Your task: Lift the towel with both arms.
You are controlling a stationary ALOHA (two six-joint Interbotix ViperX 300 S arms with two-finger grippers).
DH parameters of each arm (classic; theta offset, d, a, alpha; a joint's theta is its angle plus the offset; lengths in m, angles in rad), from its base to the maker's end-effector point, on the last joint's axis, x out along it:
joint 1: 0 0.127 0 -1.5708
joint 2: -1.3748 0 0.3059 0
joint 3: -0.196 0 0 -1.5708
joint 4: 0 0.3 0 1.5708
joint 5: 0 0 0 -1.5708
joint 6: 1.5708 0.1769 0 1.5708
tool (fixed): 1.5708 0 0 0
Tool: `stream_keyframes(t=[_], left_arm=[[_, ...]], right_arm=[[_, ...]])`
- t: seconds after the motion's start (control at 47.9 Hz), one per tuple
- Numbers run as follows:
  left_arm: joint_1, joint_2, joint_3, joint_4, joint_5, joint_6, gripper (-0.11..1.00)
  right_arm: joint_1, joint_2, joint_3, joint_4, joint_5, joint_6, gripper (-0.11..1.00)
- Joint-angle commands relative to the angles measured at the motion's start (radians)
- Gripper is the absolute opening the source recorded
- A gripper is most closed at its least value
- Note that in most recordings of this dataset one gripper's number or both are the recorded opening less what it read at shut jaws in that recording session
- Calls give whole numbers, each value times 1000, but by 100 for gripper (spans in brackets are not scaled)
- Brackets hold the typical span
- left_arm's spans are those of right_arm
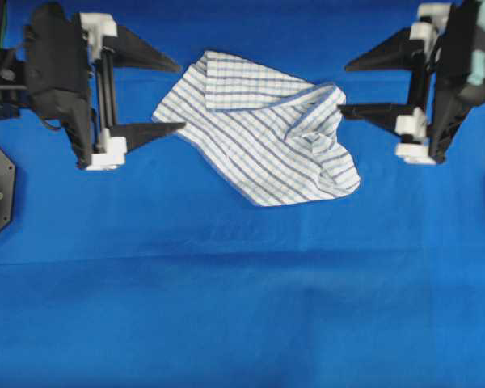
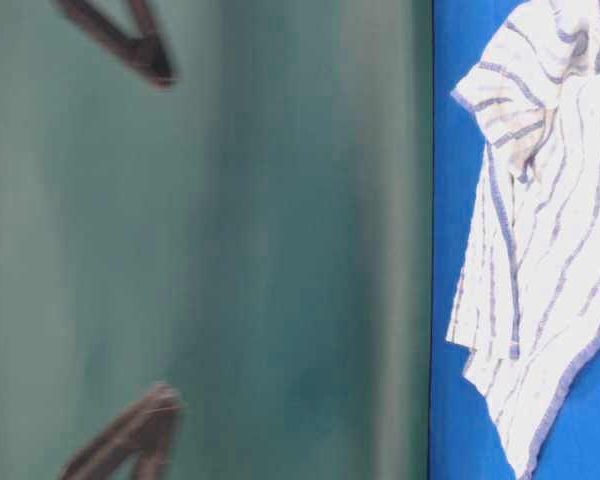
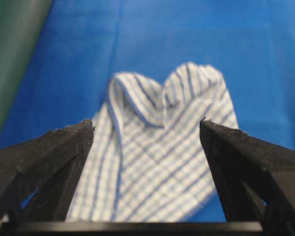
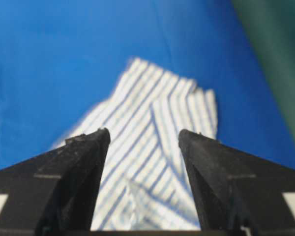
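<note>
The blue table cover fills most of the overhead view, and on it the towel lies rumpled and flat, between the two tools and not raised at any edge, so the lift itself is all yet to do. The left gripper stands with its jaws spread wide and empty; its nearer finger tip seems to reach the towel's left corner, while the other finger stands clear above the edge. The right gripper is likewise spread wide and holds nothing, one tip just at the towel's right fold. By my judgement both arms are placed for the approach, and the advance onto the cloth, the closing and the raising remain. The wrist views add what the overhead cannot: from the left gripper the towel lies straight ahead, framed between the fingers; from the right gripper the towel sits ahead likewise. The table-level view shows the folds standing slightly proud of the cover, though it is too blurred for contact.
</note>
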Motion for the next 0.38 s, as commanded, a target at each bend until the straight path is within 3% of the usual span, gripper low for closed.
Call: stream_keyframes(t=[0.0,0.188,0.355], left_arm=[[2,38,0,-2,-15,-9,92],[3,155,18,-2,-38,-26,92],[2,273,41,-2,-132,-29,92]], right_arm=[[-9,17,17,3,-35,17,62],[-11,97,75,3,-84,64,62],[-11,178,107,3,-155,89,62]])
